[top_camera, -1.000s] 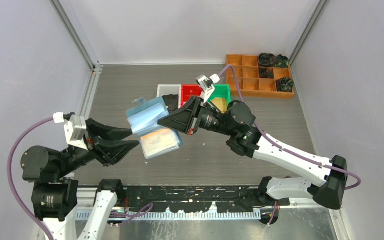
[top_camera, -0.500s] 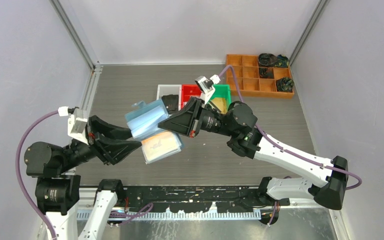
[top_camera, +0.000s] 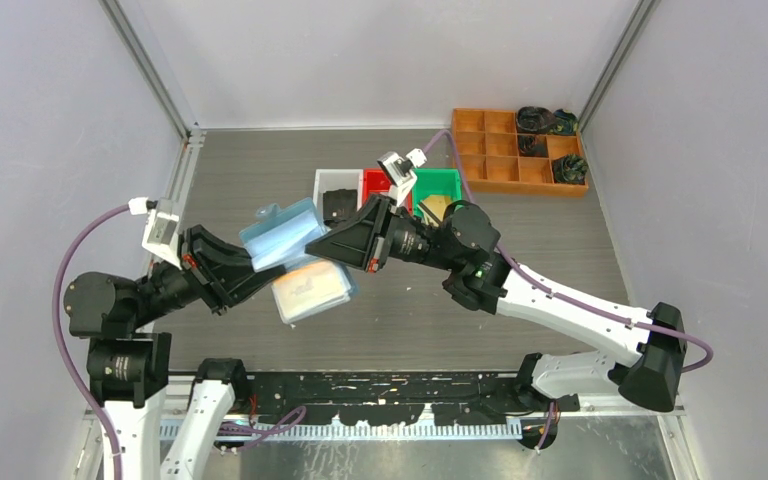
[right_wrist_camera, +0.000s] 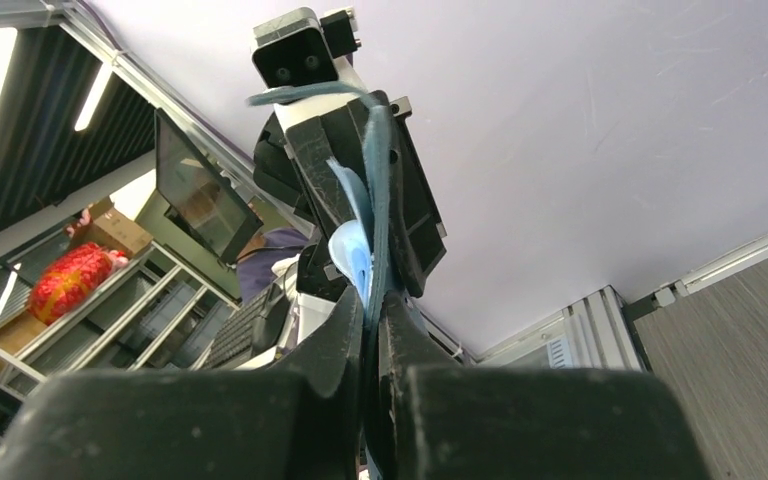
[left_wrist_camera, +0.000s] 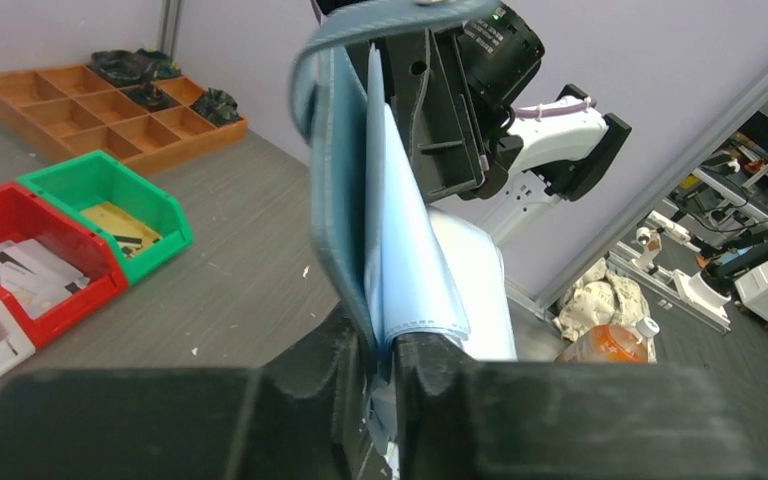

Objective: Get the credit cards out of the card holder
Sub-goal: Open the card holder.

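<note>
Shift since earlier frame: the right arm and the held case have moved slightly left; the left arm has come slightly in at the case's left edge.
Surface: grey ribbed surface (top_camera: 560,230), nothing of the task resting on it.
Tray: orange wooden divided tray (top_camera: 505,160) at far right, well apart.
Bins: white, red and green plastic bins (top_camera: 438,183) just behind the right wrist.
Holder: light-blue translucent folding card holder (top_camera: 280,232), in the air between the two arms, fanned open, lower pocket section hanging toward the near side.
Card: pale thin plastic credit card (top_camera: 310,290), inside that lower section, not yet out.
Right fingers (right_wrist_camera: 330,345): narrow, pinched on a blue leaf of the holder's right side.
Left fingers (left_wrist_camera: 325,350): narrow, clamped on the pleated left edge.
Relation: holder's long axis runs from fingers to fingers; card lies nearward of both. Probably one side must let go to draw it. Pocket mouth direction: cannot tell.
</note>
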`<state>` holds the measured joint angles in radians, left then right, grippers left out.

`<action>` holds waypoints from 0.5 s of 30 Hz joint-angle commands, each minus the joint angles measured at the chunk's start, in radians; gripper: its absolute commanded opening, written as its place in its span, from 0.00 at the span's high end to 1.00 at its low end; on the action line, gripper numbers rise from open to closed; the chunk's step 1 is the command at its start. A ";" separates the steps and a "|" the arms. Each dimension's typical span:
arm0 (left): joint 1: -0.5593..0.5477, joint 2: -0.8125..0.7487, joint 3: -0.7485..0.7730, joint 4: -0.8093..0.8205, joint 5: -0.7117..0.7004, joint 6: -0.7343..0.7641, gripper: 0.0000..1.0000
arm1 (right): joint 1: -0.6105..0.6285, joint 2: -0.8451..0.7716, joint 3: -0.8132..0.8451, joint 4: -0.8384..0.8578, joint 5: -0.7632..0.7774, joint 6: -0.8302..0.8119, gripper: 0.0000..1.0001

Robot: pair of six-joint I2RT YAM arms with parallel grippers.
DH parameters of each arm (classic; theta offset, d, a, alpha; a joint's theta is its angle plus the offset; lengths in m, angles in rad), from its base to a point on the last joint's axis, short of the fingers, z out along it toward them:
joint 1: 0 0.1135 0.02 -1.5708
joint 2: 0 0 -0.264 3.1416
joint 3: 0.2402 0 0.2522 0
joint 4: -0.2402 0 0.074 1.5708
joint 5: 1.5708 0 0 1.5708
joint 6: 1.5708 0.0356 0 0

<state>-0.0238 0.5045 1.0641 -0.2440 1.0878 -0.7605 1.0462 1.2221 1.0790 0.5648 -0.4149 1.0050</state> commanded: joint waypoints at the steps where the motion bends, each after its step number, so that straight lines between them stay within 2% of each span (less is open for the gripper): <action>1: 0.001 0.010 -0.017 0.086 -0.068 -0.029 0.90 | 0.019 -0.024 0.042 0.092 -0.016 0.007 0.91; 3: 0.002 0.005 -0.019 0.056 -0.113 -0.016 0.99 | 0.020 -0.024 0.041 0.090 -0.026 0.007 0.82; 6: 0.002 -0.009 -0.032 0.057 -0.183 -0.041 1.00 | 0.020 -0.032 0.028 0.092 -0.035 0.010 0.53; 8: 0.002 -0.016 -0.041 0.076 -0.208 -0.084 1.00 | 0.019 -0.046 0.009 0.102 -0.041 0.008 0.42; 10: 0.002 -0.015 -0.039 0.078 -0.214 -0.111 1.00 | 0.020 -0.065 -0.016 0.112 -0.047 0.006 0.39; 15: 0.002 -0.004 -0.022 0.097 -0.193 -0.172 1.00 | 0.020 -0.120 -0.080 0.085 -0.031 -0.012 0.41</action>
<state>-0.0261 0.4973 1.0161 -0.2276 0.9710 -0.8639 1.0500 1.1805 1.0302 0.6044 -0.4107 1.0031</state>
